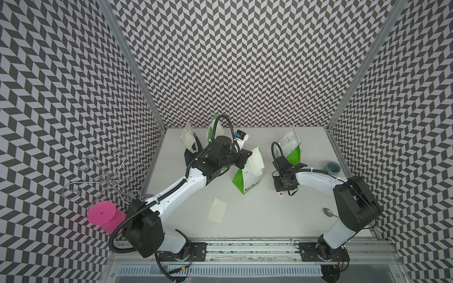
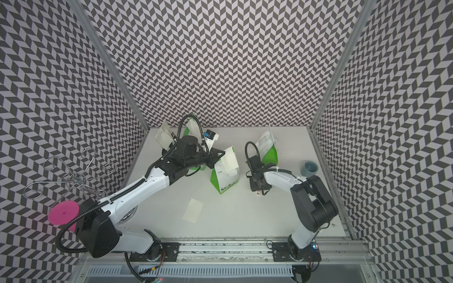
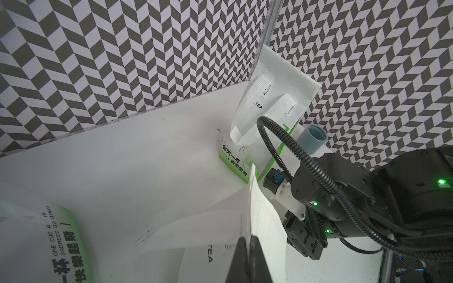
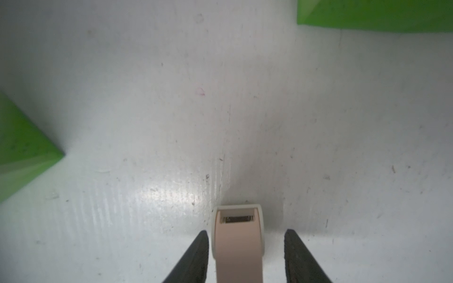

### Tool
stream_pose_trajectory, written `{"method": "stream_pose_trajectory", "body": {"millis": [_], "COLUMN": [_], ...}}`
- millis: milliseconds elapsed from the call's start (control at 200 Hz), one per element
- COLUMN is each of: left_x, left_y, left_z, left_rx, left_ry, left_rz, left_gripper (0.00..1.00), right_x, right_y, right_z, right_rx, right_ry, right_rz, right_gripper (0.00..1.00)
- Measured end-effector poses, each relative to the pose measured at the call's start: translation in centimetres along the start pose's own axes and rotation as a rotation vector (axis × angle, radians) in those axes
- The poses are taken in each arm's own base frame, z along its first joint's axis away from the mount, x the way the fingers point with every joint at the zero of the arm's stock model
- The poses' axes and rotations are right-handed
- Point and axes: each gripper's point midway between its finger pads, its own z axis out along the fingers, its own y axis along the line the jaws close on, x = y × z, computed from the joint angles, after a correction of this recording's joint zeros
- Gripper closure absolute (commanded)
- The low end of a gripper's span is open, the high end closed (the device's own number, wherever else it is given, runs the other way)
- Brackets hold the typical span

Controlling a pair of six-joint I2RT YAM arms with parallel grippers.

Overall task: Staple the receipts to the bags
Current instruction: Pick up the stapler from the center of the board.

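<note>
The middle green-and-white bag [image 1: 247,181] [image 2: 224,181] stands at the table's centre. My left gripper [image 1: 246,156] [image 3: 249,237] is shut on its top edge, together with a cream receipt [image 1: 256,159] [image 3: 259,220] lying against it. Another receipt [image 1: 217,210] [image 2: 193,210] lies flat nearer the front. A second green bag [image 1: 291,147] [image 3: 245,156] stands at the back right. At the back left are a third green bag [image 1: 212,127] and the navy bag [image 1: 192,153] with a receipt [image 1: 188,138]. My right gripper [image 1: 284,188] [image 4: 246,232] points down, open, its fingers either side of the pinkish stapler [image 4: 237,245] on the table.
A grey-blue cup [image 1: 332,167] [image 3: 313,137] stands near the right wall and a spoon [image 1: 329,212] lies by the right arm's base. A wire hook stand [image 1: 110,176] and a pink spool [image 1: 101,213] sit off the table's left edge. The small white and black thing behind my left wrist is its camera.
</note>
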Motion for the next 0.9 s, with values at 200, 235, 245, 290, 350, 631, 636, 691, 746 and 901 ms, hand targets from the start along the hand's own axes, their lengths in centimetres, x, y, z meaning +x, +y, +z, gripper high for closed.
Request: {"method": "stream_pose_trajectory", "body": {"millis": [200, 235, 245, 290, 350, 631, 636, 691, 746, 901], "left_x": [0.0, 0.0, 0.0, 0.0, 0.0, 0.0, 0.0, 0.0, 0.0, 0.0], "left_y": [0.0, 0.0, 0.0, 0.0, 0.0, 0.0, 0.0, 0.0, 0.0, -0.5], "left_z": [0.0, 0.0, 0.0, 0.0, 0.0, 0.0, 0.0, 0.0, 0.0, 0.1], "left_rx": [0.000, 0.000, 0.000, 0.000, 0.000, -0.002, -0.002, -0.002, -0.004, -0.011], "left_ry": [0.002, 0.003, 0.003, 0.003, 0.003, 0.003, 0.003, 0.003, 0.002, 0.000], "left_rz": [0.000, 0.000, 0.000, 0.000, 0.000, 0.000, 0.000, -0.001, -0.001, 0.008], "left_gripper": [1.00, 1.00, 1.00, 1.00, 1.00, 1.00, 1.00, 1.00, 1.00, 1.00], "right_x": [-0.4, -0.4, -0.4, -0.4, -0.3, -1.6, -1.6, -2.8, -4.3, -8.8], "right_y": [0.2, 0.2, 0.2, 0.2, 0.3, 0.6, 0.6, 0.8, 1.1, 2.0], "right_z": [0.4, 0.6, 0.6, 0.8, 0.9, -0.9, -1.0, -3.0, -5.8, -16.0], "right_rx": [0.001, 0.002, 0.002, 0.003, 0.002, -0.025, -0.027, -0.053, -0.090, -0.240], "right_ry": [0.001, 0.005, 0.006, 0.010, 0.014, -0.049, -0.052, -0.118, -0.204, -0.524], "right_rz": [-0.005, -0.006, -0.008, -0.009, -0.010, 0.008, 0.009, 0.022, 0.036, 0.075], "right_gripper": [0.57, 0.59, 0.59, 0.64, 0.71, 0.89, 0.89, 0.89, 0.89, 0.89]}}
